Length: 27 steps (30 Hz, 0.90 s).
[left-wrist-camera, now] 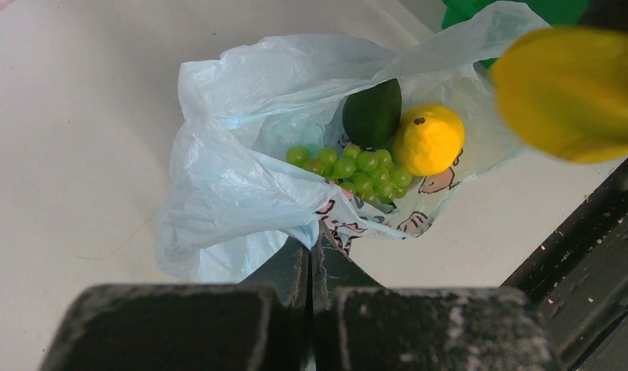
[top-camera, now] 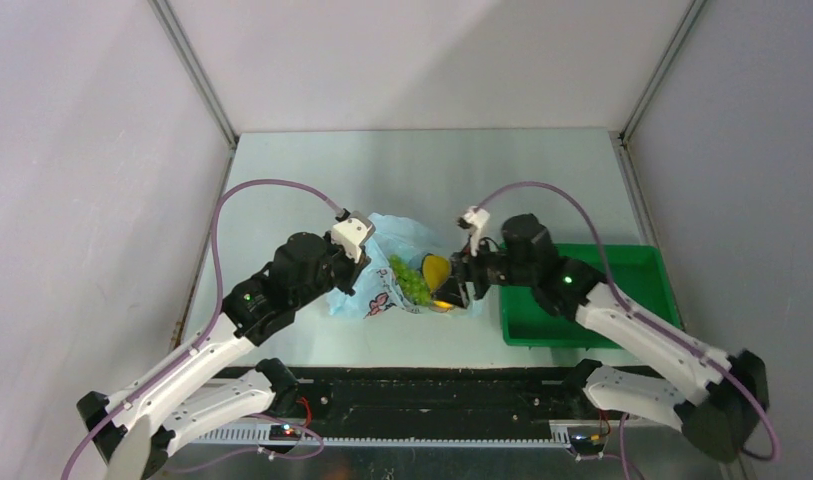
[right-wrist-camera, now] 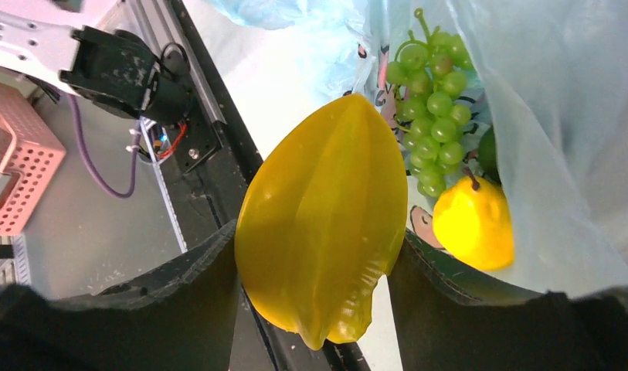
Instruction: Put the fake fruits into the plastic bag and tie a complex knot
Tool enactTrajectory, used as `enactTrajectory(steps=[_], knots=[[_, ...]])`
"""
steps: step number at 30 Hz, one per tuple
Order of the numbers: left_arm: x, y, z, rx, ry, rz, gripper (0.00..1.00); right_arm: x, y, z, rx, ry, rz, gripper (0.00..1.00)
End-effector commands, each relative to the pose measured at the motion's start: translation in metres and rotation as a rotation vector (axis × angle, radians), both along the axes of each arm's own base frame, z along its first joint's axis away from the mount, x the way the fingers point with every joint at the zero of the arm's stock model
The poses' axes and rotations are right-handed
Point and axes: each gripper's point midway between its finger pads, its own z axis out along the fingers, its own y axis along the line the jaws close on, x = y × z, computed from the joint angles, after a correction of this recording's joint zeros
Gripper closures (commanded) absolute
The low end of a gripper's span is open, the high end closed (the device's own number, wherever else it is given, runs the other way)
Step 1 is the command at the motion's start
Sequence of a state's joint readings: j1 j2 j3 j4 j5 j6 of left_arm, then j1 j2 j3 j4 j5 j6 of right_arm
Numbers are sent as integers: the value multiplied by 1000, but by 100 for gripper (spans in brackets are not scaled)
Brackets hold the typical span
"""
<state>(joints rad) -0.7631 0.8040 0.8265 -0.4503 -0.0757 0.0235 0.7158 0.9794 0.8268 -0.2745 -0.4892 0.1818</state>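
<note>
Two arms meet over the middle of the pale surface [top-camera: 382,170], one on each side of the light-blue plastic bag [left-wrist-camera: 233,170].

**Left arm.** The left pincer [left-wrist-camera: 312,263] is pressed together on a gathered fold of the bag's near edge, beside the pink-and-dark printed mark. The film rises from that pinch and spreads away from the wrist, so the mouth stands open toward the right arm.

**Bag contents.** Three pieces lie inside on the lower layer of film.
- The bunch of light-green grapes [left-wrist-camera: 357,171] sits at the centre.
- The yellow pear-like fruit [left-wrist-camera: 428,139] touches the right end of the bunch, as the left wrist view shows it.
- A dark green fruit [left-wrist-camera: 372,112] lies just behind both. It is partly covered by film, and it may be an avocado or a lime; the views do not settle which.

**Right arm.** The right pincer [right-wrist-camera: 318,255] grips a ribbed yellow fruit [right-wrist-camera: 326,193] between its two dark fingers, one finger against each flank. The fruit's pointed end faces toward the wrist. In the top view this fruit lies just right of the grapes, at the bag's open edge. The right wrist view shows the grapes and pear beyond it, under a translucent upper flap. Whether the fruit touches the film cannot be told.

**Surroundings.** A rigid green tray [top-camera: 637,262] stands on the surface to the right of the bag, under the right forearm.
</note>
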Motion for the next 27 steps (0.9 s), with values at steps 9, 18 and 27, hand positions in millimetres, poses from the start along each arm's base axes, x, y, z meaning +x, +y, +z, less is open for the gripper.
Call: enactTrajectory(steps=[9,18,27], knots=[[2,-1,8,-31,-22,5,100,40,70,-37,-195,76,16,79],[-4,-6,13,-56,-25,-36,100,108,90,-61,-235,146,-149,80],[-13,-13,18,-81,-34,-102,100,190,76,-95,-256,62,-517,82]])
